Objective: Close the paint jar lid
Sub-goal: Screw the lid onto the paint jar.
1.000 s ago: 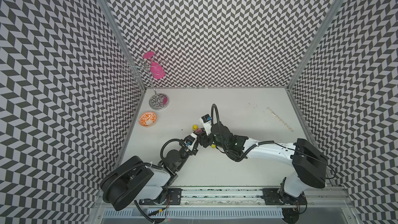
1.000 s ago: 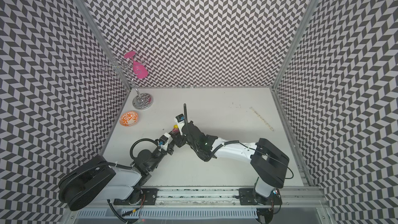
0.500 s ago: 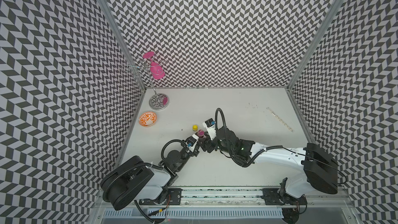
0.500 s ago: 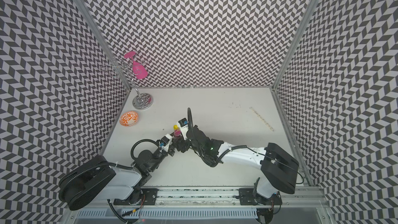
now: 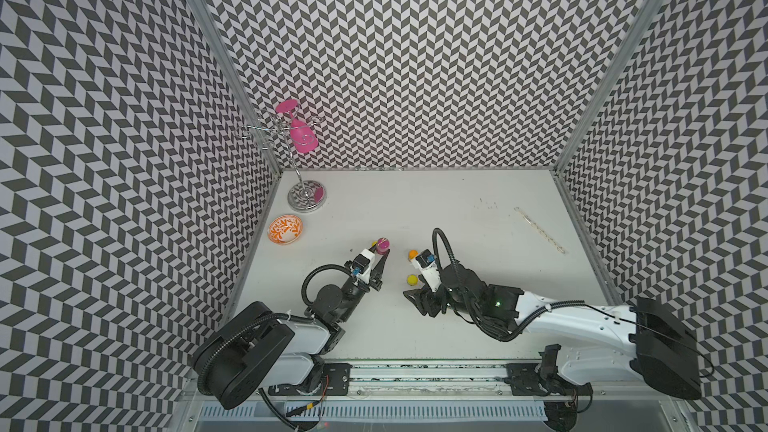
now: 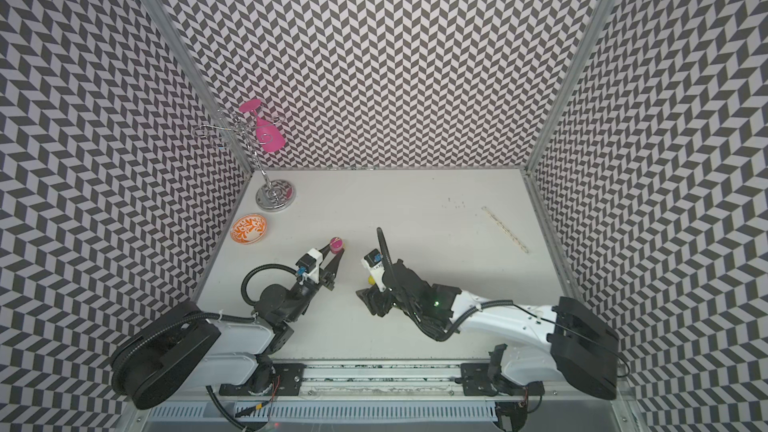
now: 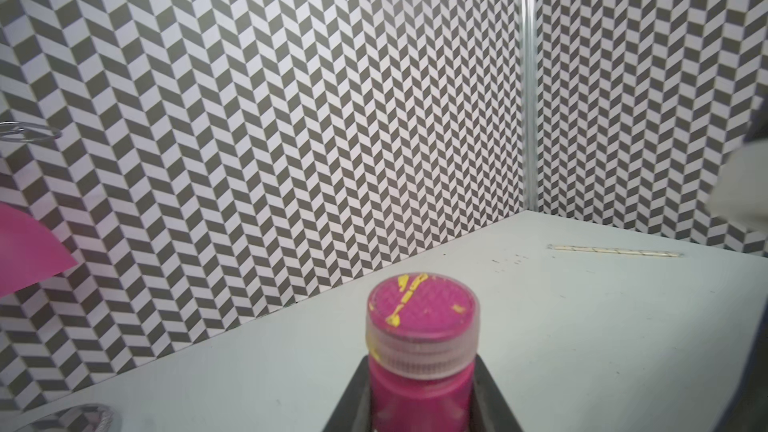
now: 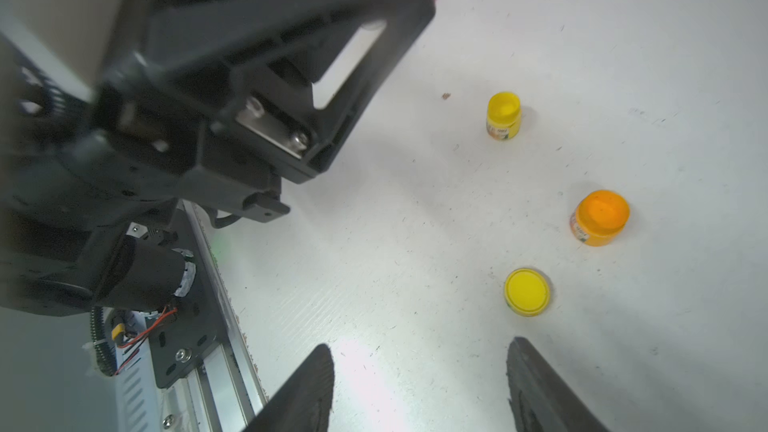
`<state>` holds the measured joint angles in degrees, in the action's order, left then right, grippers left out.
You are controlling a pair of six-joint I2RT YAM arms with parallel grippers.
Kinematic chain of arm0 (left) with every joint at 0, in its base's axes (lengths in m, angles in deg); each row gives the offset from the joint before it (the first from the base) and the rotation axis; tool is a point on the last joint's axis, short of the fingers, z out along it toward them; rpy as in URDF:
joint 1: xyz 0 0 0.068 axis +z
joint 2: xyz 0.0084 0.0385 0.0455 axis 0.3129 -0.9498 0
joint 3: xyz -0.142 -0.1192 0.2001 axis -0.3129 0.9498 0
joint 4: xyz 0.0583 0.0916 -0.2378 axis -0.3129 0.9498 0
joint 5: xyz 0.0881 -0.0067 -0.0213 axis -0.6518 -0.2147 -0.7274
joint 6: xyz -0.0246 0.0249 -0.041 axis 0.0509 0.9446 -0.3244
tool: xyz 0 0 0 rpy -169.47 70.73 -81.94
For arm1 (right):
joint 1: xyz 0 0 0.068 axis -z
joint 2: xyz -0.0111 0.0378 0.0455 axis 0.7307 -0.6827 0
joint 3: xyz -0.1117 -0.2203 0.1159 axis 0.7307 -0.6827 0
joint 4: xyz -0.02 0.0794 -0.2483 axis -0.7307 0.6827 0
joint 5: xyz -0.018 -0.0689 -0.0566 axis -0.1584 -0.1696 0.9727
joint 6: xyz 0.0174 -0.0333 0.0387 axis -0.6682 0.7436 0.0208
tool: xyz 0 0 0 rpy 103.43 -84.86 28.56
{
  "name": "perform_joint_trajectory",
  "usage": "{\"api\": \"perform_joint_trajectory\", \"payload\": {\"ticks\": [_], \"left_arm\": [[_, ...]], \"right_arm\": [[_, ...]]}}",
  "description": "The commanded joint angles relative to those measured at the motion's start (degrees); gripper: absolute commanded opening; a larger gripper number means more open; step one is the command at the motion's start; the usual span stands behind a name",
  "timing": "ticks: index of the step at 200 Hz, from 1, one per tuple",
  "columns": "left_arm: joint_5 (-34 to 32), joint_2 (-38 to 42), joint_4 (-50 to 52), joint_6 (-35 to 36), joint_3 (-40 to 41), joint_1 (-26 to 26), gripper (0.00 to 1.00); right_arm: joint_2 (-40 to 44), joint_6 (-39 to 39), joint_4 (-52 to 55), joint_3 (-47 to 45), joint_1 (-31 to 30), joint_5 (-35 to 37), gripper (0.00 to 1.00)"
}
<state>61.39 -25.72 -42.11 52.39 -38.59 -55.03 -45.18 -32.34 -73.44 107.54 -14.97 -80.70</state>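
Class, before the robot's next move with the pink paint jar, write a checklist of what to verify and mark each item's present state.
1. Hold: left hand shut on pink paint jar: ok.
2. Seating: lid sits on the jar: ok.
3. Tightness of lid: cannot tell.
4. Clearance: right hand open, empty, apart from the jar: ok.
5. Neighbour: yellow jar capped: not ok; yellow lid lies apart on the table.

The upright pink paint jar [image 7: 419, 398] carries its clear, yellow-smeared lid [image 7: 422, 317] on top.
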Motion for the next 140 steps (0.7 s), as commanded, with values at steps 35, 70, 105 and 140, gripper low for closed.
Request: {"api": "perform_joint_trajectory", "payload": {"ticks": [35,70,105,140], "left_arm": [[29.13,-3.81,-3.35,-1.56,-4.42,1.11,0.29],[38.33,-7.27,-3.92,-2.99,-6.56,1.11,0.28],[44.22,-9.65,-5.90,-5.16,-7.76,1.07,0.28],[46.28,-10.89,-6.91,-5.96,-8.15,1.06,0.29]], "right_arm": [[14.70,15.61,-5.72,-1.23,7.15,-2.44,0.64],[17.69,26.30,-8.69,-2.96,8.60,-10.60,0.64],[16.49,30.57,-11.71,-4.41,8.97,-15.95,0.51],[15.50,31.91,-11.05,-3.92,9.16,-21.31,0.55]]}}
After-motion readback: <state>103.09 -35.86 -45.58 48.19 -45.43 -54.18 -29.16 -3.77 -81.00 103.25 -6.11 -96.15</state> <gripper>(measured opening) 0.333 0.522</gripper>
